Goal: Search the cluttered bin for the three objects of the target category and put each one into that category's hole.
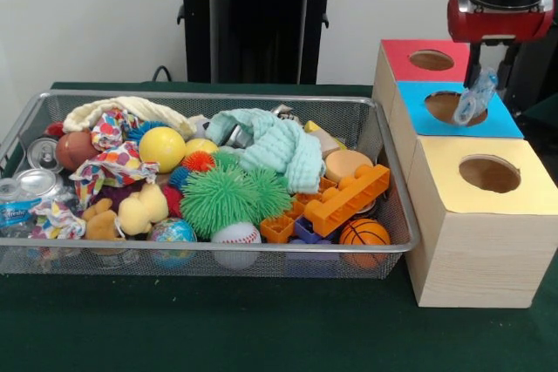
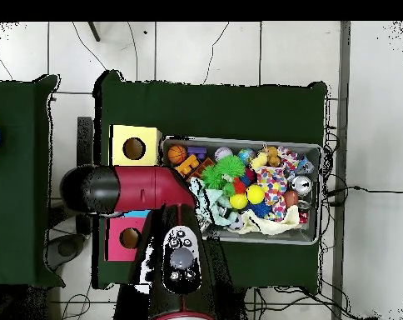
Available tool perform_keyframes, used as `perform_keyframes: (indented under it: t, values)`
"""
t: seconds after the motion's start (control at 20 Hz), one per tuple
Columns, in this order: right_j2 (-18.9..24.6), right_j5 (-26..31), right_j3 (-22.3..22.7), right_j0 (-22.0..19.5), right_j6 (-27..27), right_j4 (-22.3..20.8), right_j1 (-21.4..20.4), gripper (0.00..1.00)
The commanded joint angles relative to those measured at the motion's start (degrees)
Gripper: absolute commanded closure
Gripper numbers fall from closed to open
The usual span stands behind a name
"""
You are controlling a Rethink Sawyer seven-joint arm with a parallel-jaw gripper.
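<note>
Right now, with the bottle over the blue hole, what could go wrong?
1. The crumpled bottle hangs from the gripper toward the blue hole's right edge; released, it may catch the rim or land on the blue panel.
2. It is thin and dented, so it might stick to the fingers.
3. Another bottle sits at the basket's far corner beside cans, so the next grasp may hit a can or the mesh.

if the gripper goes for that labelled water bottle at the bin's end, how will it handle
The labelled water bottle looks thin, clear plastic, so it is probably light and may buckle under a squeeze. It lies on its side against the cluttered bin's mesh wall beside silver cans, so a push would likely roll or wedge it.
</note>
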Motion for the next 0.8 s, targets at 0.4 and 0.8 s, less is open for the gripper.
perform_keyframes:
  t: [0.4,0.8]
  values:
    - [1.7,-1.1,5.6,-2.4,-0.6,-6.8,7.7,1.0]
    - [4.6,-6.5,7.0,-5.2,-1.8,-7.1,5.5,0.0]
